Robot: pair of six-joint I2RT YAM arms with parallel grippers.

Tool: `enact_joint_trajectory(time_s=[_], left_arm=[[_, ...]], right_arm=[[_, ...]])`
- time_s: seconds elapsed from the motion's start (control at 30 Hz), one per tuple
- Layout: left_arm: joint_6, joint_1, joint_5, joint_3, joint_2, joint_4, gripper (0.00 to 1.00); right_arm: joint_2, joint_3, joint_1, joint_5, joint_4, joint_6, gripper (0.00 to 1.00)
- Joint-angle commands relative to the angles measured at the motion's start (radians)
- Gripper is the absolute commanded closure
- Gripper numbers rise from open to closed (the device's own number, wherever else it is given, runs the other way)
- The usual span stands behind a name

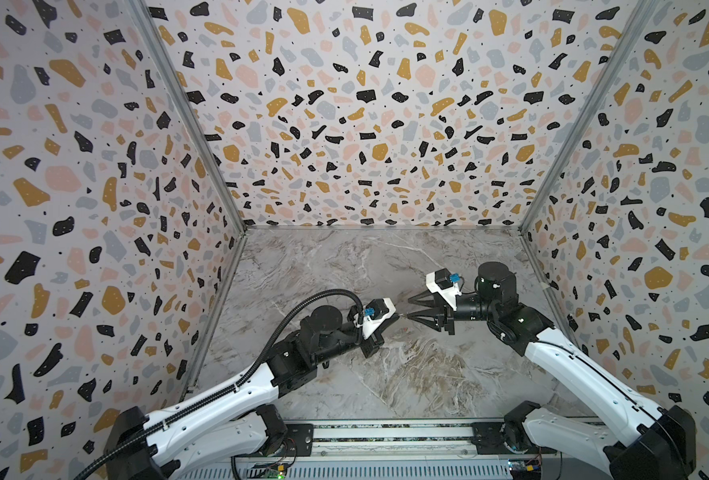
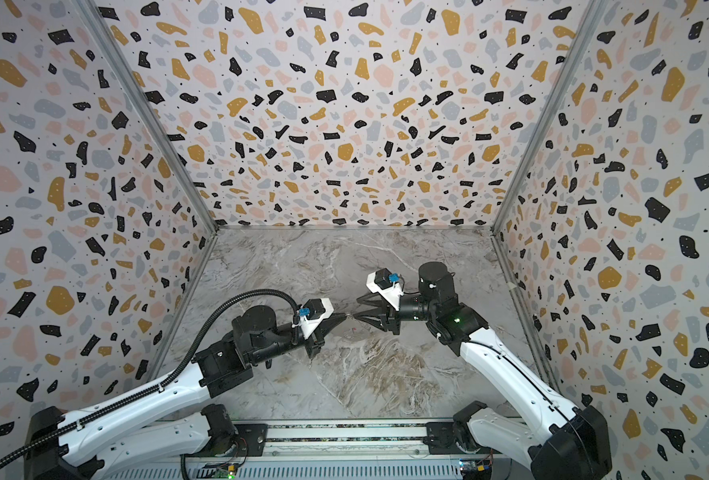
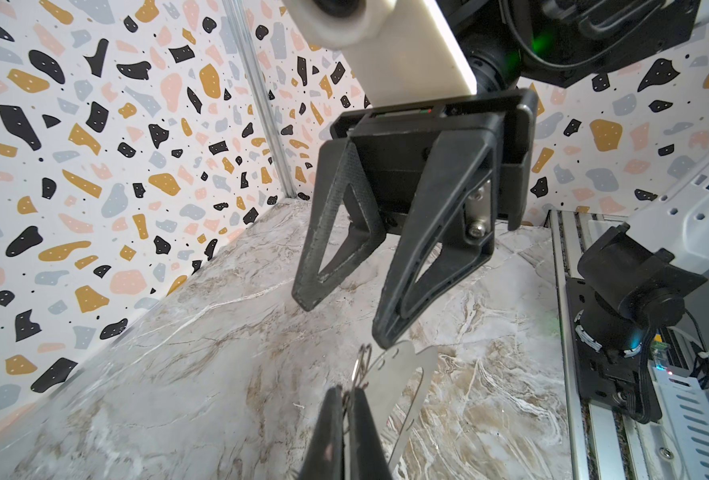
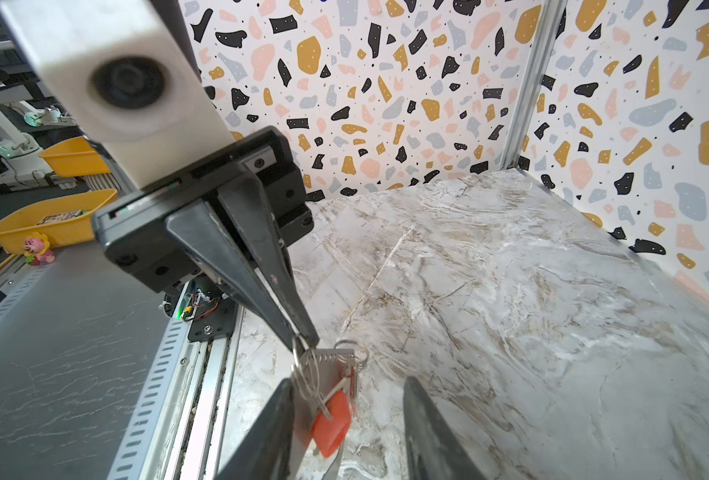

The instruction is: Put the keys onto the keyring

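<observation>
We are starting at the left claw (image 4: 306, 340), which is clenching its tips tight on a thin silvery wire ring (image 3: 359, 365). Whether the pads are also nipping the plate beside it, we cannot tell. Hanging from that pinch is the flat dull-grey metal keyring (image 3: 402, 374). Lying against it are the tiny silvery keys (image 4: 332, 419), showing mostly as one red-orange oblong plastic tag, with a red sliver beside it that may be the second.

We are judging the bundle light, the keyring stiff and slick, and the wire ring springy and apt to swing or slip. The keyring's flat faces are offering the surest hold, the tags the next best.

The right claw (image 3: 346, 324) is standing released, jaws well parted around the bundle. One fingertip is appearing to touch the keyring's upper edge, and the claw is gripping nothing.

Outward, in both top views, the two claws are meeting tip to tip above the grey marble-patterned tabletop (image 1: 344, 374), near its middle.
</observation>
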Motion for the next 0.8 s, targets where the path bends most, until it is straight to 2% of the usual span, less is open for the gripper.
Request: enact_joint_trajectory(time_s=[0.0,0.07,0.3,0.47,0.77], left_arm=[[0.027,-0.001,0.016,0.047,0.019,0.078,1.00],[0.027,-0.001,0.025,0.052,0.026,0.077,1.00],[0.022,0.000,0.051,0.046,0.030,0.127,1.00],[0.031,0.005,0.077,0.048,0.024,0.107,1.00],[0.047,0.043,0.175,0.061,0.020,0.091,1.00]], right_arm=[[-0.025,-0.016,0.003,-0.021,0.037,0.021,0.55],[-0.030,-0.023,0.007,-0.022,0.042,0.023,0.55],[-0.053,-0.038,0.014,0.014,0.052,0.026,0.65],[-0.109,-0.058,0.004,0.099,0.087,0.055,0.65],[-0.100,-0.043,-0.005,0.125,0.028,0.033,0.67]])
